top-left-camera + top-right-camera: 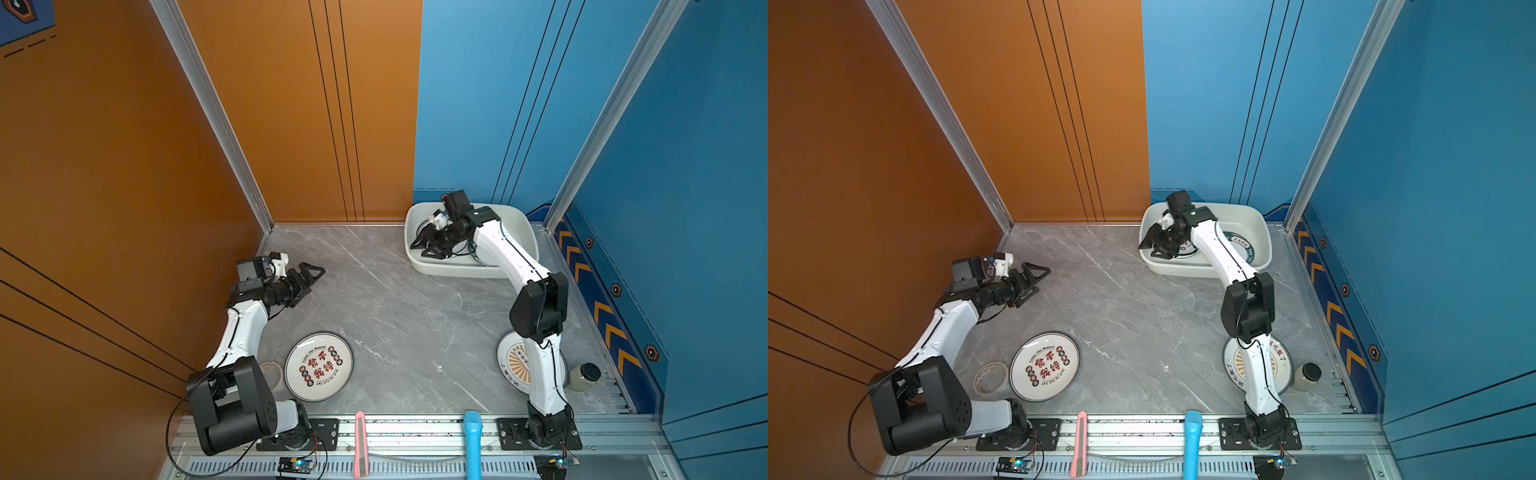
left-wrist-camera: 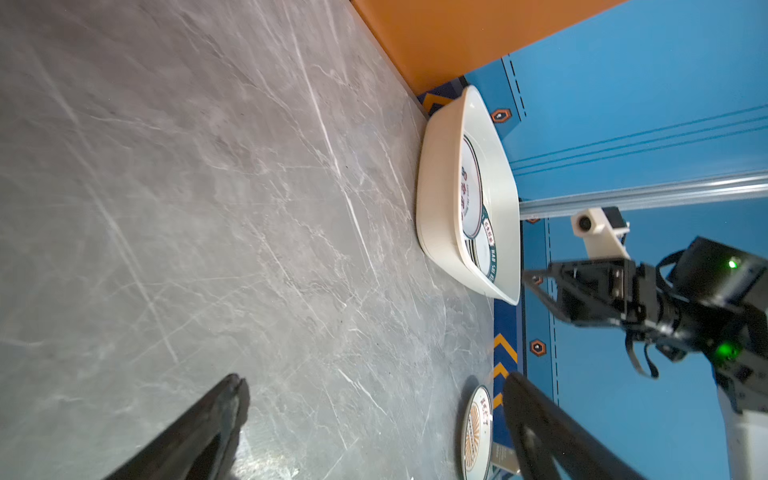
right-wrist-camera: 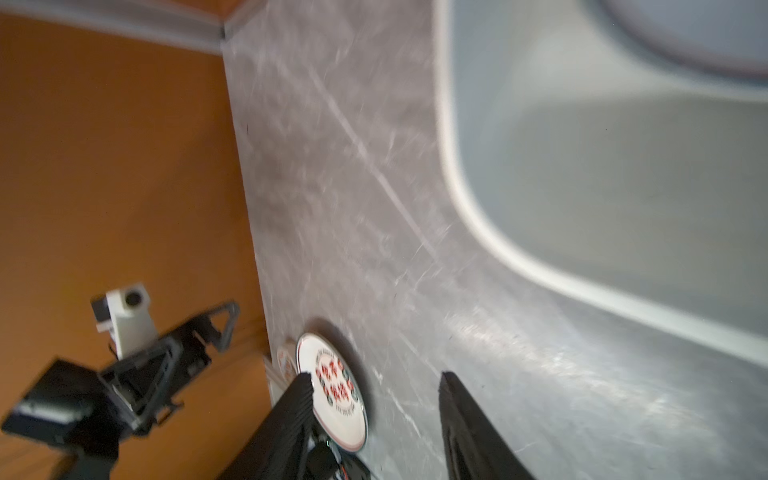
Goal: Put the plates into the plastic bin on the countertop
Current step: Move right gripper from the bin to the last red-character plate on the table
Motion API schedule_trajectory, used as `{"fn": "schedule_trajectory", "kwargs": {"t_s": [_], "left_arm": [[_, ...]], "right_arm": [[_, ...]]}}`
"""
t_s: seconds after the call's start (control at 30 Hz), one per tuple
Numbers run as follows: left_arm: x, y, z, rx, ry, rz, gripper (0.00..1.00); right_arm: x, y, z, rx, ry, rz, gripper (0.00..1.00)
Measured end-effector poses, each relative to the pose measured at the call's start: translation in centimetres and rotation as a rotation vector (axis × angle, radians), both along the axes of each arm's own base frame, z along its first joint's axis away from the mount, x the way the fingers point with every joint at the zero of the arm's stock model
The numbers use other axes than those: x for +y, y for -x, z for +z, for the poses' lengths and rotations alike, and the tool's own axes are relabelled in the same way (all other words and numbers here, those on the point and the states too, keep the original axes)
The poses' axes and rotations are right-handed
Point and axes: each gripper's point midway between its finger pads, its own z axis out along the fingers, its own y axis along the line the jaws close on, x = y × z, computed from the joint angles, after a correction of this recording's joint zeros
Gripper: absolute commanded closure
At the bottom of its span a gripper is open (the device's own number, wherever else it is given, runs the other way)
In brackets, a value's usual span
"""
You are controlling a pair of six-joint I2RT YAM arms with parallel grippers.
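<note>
The bin (image 1: 453,271) sits at 1 o'clock on the countertop (image 1: 395,316), in the far corner by the blue wall. At least two plates (image 2: 471,195) lie overlapping inside it, one of them green-rimmed with lettering (image 1: 1243,246). The right arm (image 1: 507,249) hides most of them in both top views.

The right gripper (image 1: 1147,249) hangs over the bin's 8 o'clock rim and points towards 8 o'clock. Its fingers (image 3: 469,424) stand partly apart with nothing between them. The right wrist view is blurred.

Two more plates lie flat on the countertop, outside the bin. The red-character plate (image 1: 318,366) is at 7 o'clock. The sunburst plate (image 1: 515,365) is at 5 o'clock, partly under the right arm.

A tape roll (image 1: 991,377) lies just beside the red-character plate, at its 9 o'clock; whether they touch I cannot tell. A jar (image 1: 584,376) stands just beside the sunburst plate, at its 3 o'clock.

The left gripper (image 1: 313,280) is at 9 o'clock on the countertop, pointing towards 2 o'clock. Its fingers (image 2: 216,415) are spread wide and hold nothing. It is well apart from the bin.
</note>
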Motion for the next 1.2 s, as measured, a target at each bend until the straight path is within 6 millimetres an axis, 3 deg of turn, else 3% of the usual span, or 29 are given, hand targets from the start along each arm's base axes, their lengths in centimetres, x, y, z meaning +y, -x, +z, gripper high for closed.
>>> {"fn": "schedule_trajectory", "kwargs": {"t_s": [0.17,0.33,0.67,1.2], "left_arm": [[0.9,0.7,-1.2,0.038,0.024,0.038,0.02],[0.6,1.4,-2.0,0.064,0.039,0.038,0.02],[0.2,2.1,-2.2,0.067,0.046,0.036,0.02],[0.0,2.5,-2.5,0.076,0.057,0.039,0.02]], "right_arm": [[7.5,8.0,-2.3,0.023,0.005,0.267,0.48],[10.8,11.7,-4.0,0.028,0.006,0.398,0.48],[13.8,16.2,-10.3,0.117,0.052,0.53,0.48],[16.3,20.7,-14.1,0.195,0.038,0.646,0.5]]}}
